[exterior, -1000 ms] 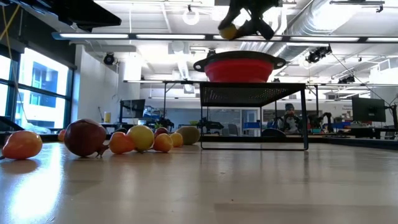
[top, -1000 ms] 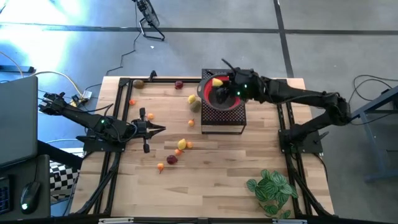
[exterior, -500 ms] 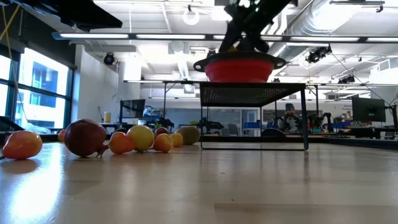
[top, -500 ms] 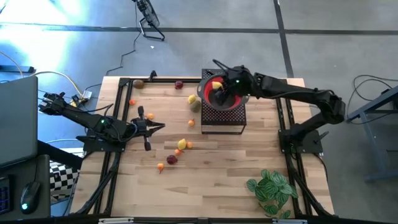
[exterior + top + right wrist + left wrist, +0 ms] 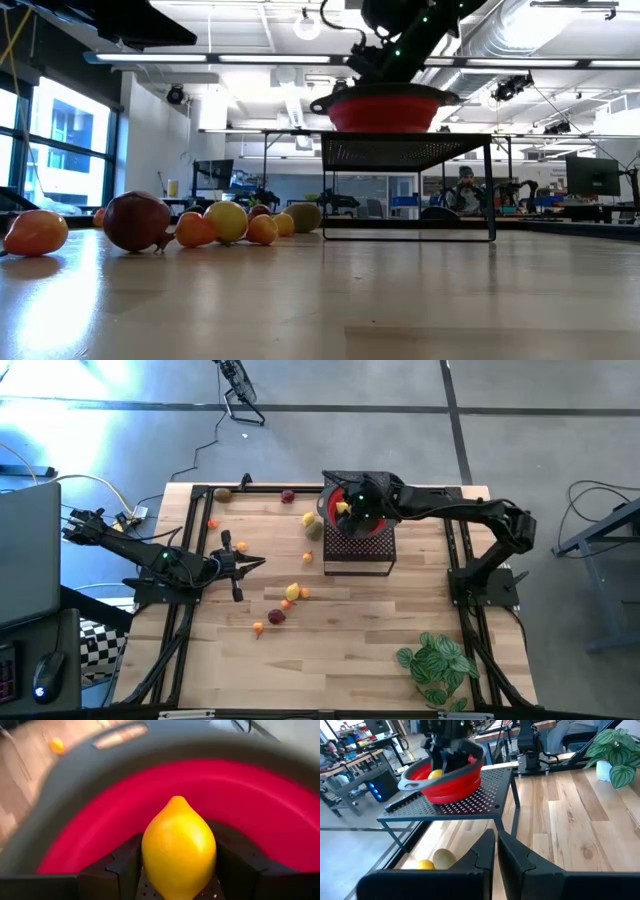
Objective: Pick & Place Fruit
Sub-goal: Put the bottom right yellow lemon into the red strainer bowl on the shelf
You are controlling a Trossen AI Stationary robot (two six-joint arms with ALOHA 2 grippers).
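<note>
The right gripper (image 5: pixel 345 508) is down inside the red bowl (image 5: pixel 372 526), and its fingers (image 5: pixel 125 865) are pinching a yellow lemon (image 5: pixel 178 854) from both sides. The lemon sits low in the bowl, near the rim on the side of the left arm. The bowl stands on a black mesh stand (image 5: pixel 380 550) near the far edge of the tabletop (image 5: pixel 350 640), about midway along it.

The left gripper (image 5: pixel 258 565) waits high over the tabletop near the left edge, its fingers pressed together and pointing toward the stand.

The other fruit lies loose on the tabletop. A few pieces (image 5: pixel 288 496) are along the far edge toward the far left corner, and two (image 5: pixel 312 525) are just beside the stand. A small group (image 5: pixel 291 592) lies in the middle, between the left gripper and the stand. The wood between this group and the near edge is open, up to the plant (image 5: pixel 438 665) at the near right corner.
</note>
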